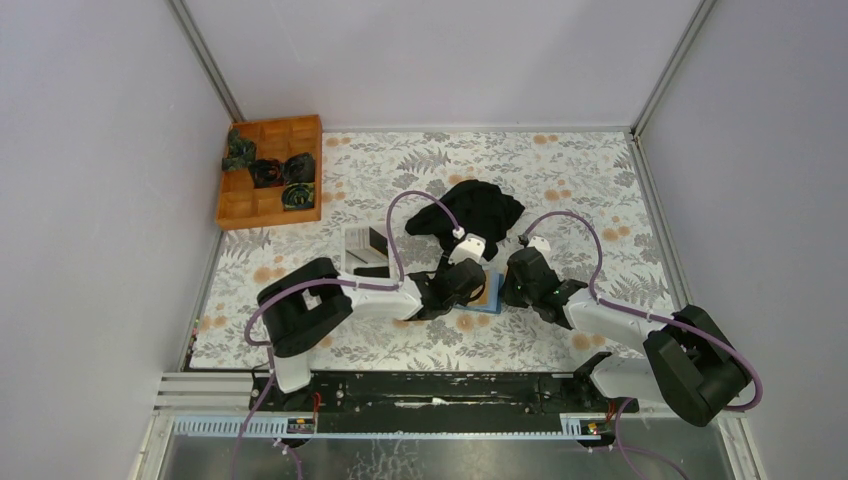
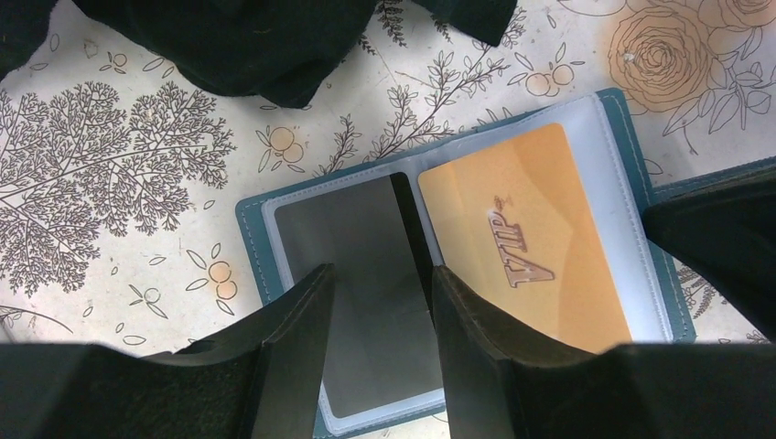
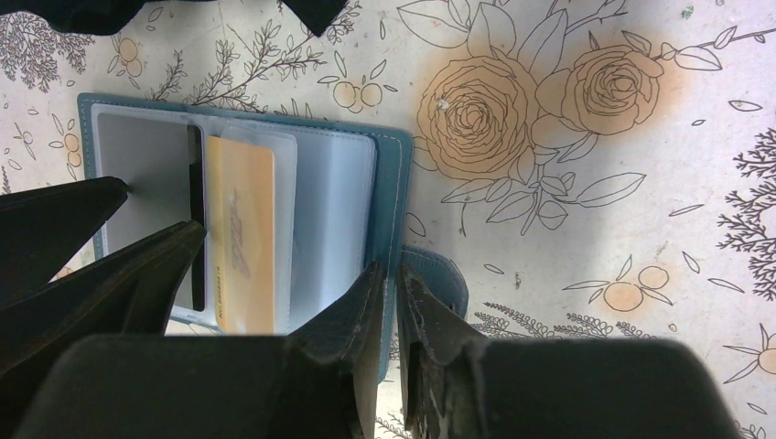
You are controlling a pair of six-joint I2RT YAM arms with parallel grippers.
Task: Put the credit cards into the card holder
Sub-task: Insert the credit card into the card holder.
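1. Your workspace was a tabletop (image 1: pixel 560 180) under a flower-printed cover, closed in by plain grey walls (image 1: pixel 100 150) on three sides.
2. At the far left corner stood a wooden tray (image 1: pixel 270 222) divided into compartments. It held a few dark bundles (image 1: pixel 270 172), too small from above for you to identify.
3. A black cloth (image 1: pixel 480 210) lay crumpled near the middle of the tabletop, slightly toward the far edge. A white tray (image 1: pixel 360 245) sat to its left, and what was in it was hard to make out.
4. The card holder (image 1: pixel 490 295) lay open and flat just nearer than the cloth, about midway between the left and right edges. From above, your two grippers covered most of it.
5. Its clear sleeves held a grey card (image 2: pixel 357 229) in one pocket and an orange card (image 2: pixel 522 238) marked VIP in the next. A black strip (image 2: pixel 409 229) ran between them. You could not tell whether it was a black card's edge or the fold.
6. Your left gripper (image 2: pixel 382 272) hung over the grey card's pocket with its jaws spread, one finger on either side, and nothing was caught between them. It was unclear whether the tips touched the sleeve.
7. Your right gripper (image 3: pixel 390 272) had its jaws almost together, pinching the holder's teal edge on the side beyond the orange card. Its fingers hid the near end of that edge.
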